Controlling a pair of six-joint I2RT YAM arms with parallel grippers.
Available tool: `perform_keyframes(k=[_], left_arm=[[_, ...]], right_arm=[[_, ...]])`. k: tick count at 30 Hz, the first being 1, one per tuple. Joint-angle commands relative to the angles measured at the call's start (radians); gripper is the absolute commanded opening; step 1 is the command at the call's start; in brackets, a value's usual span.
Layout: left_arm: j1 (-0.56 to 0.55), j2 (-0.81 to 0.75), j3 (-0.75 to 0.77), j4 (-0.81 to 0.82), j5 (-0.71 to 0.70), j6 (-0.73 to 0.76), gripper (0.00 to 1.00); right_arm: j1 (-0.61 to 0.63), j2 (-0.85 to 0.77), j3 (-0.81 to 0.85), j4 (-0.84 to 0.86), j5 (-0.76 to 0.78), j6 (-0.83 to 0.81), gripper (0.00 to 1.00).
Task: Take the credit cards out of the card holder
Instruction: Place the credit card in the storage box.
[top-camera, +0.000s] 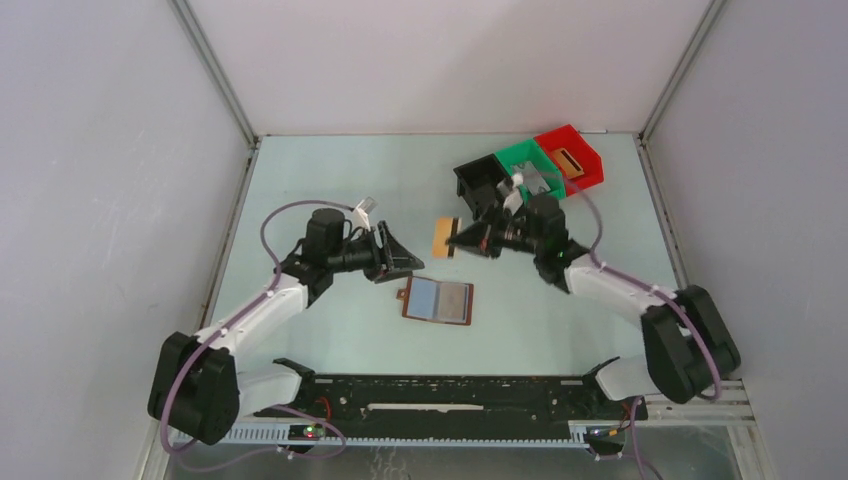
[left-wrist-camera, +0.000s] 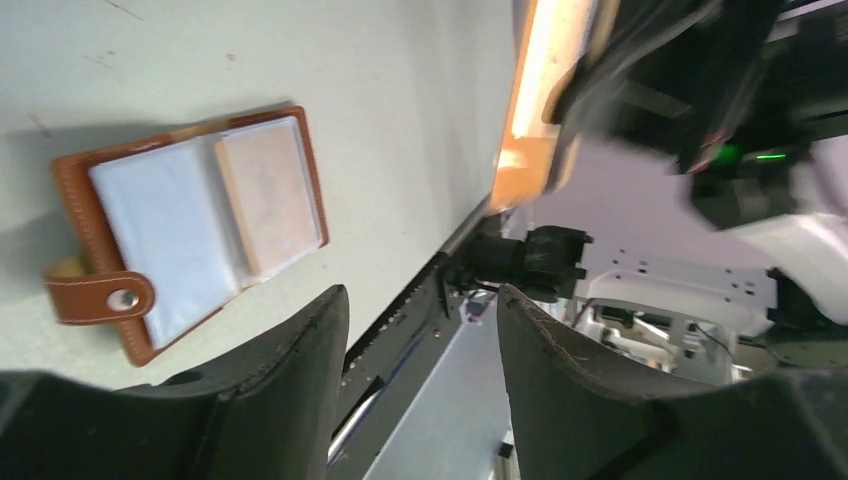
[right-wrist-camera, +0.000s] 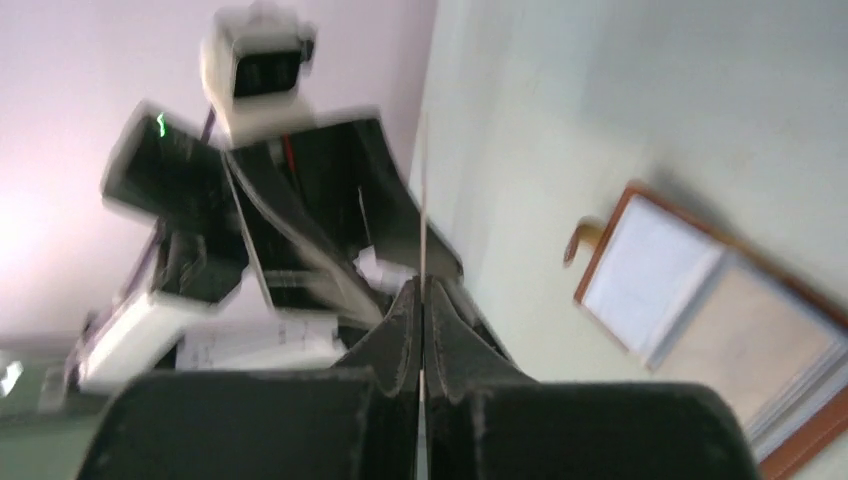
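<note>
The brown card holder (top-camera: 438, 300) lies open on the table between the arms, its strap tab to the left, with a pale blue panel and a tan card in a clear sleeve. It also shows in the left wrist view (left-wrist-camera: 190, 225) and the right wrist view (right-wrist-camera: 700, 330). My right gripper (top-camera: 457, 238) is shut on an orange credit card (top-camera: 443, 237), held above the table beyond the holder; the card is edge-on (right-wrist-camera: 422, 200) between the jaws. The card shows orange in the left wrist view (left-wrist-camera: 530, 110). My left gripper (top-camera: 405, 262) is open and empty, left of the holder.
A black bin (top-camera: 480, 183), a green bin (top-camera: 528, 166) and a red bin (top-camera: 570, 157) stand in a row at the back right, behind the right gripper. White walls enclose the table on three sides.
</note>
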Motion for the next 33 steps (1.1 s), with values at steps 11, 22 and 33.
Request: perform_keyframes(k=[11, 22, 33], left_arm=[[0.009, -0.055, 0.179, -0.336, -0.155, 0.233, 0.59], [0.01, -0.003, 0.196, -0.349, -0.145, 0.244, 0.59], [0.012, 0.112, 0.274, -0.356, -0.112, 0.27, 0.58]], right_arm=[[-0.079, 0.24, 1.028, -1.319, 1.35, -1.246, 0.0], [-0.266, 0.606, 1.196, -0.991, 1.464, -1.674, 0.0], [-0.326, 0.828, 1.344, -0.891, 1.345, -1.826, 0.0]])
